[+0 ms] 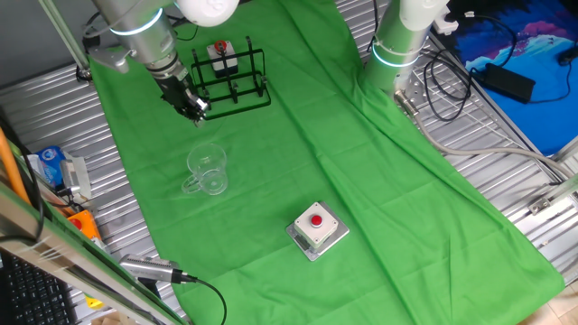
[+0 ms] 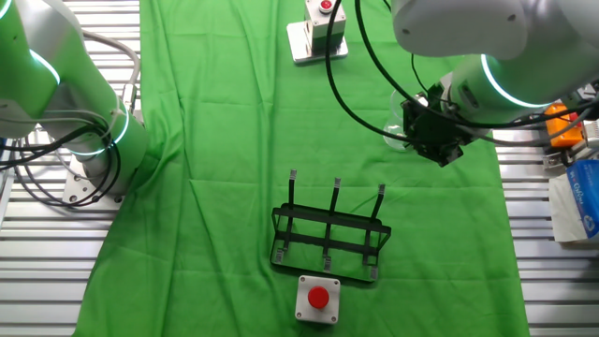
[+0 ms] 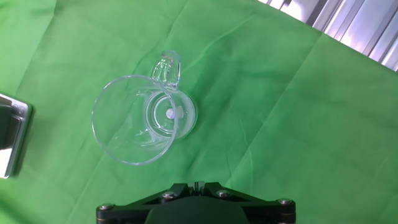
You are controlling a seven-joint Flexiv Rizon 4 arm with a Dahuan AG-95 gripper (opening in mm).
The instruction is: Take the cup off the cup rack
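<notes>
Already the cup (image 1: pixel 207 170) stands upright on the green cloth (image 1: pixel 379 181), well apart from the rack (image 1: pixel 231 79), so the task looks done or nearly so. One cup, one rack, and none of the rack's pegs carries anything.

The gripper (image 1: pixel 193 106) hangs between the two, nearer the rack's front corner, with the cup lying toward the camera side of it in the one fixed view. In the hand view the cup (image 3: pixel 142 118) sits ahead of the hand body, mouth up, its handle (image 3: pixel 168 66) pointing away from the hand. The fingers do not show there, and in the fixed views they are small and dark, but the jaws stand together. Nothing appears to be between them; the cup is free of the hand.

In the other fixed view the cup (image 2: pixel 401 131) is half hidden behind the gripper (image 2: pixel 440 142), and the rack (image 2: pixel 329 239) lies nearer the camera.

Two button boxes are present: one (image 1: pixel 317 229) out on the cloth beyond the cup, one (image 1: pixel 221 56) just behind the rack. A second arm base (image 1: pixel 397 45) stands at the table's far edge, well away.
</notes>
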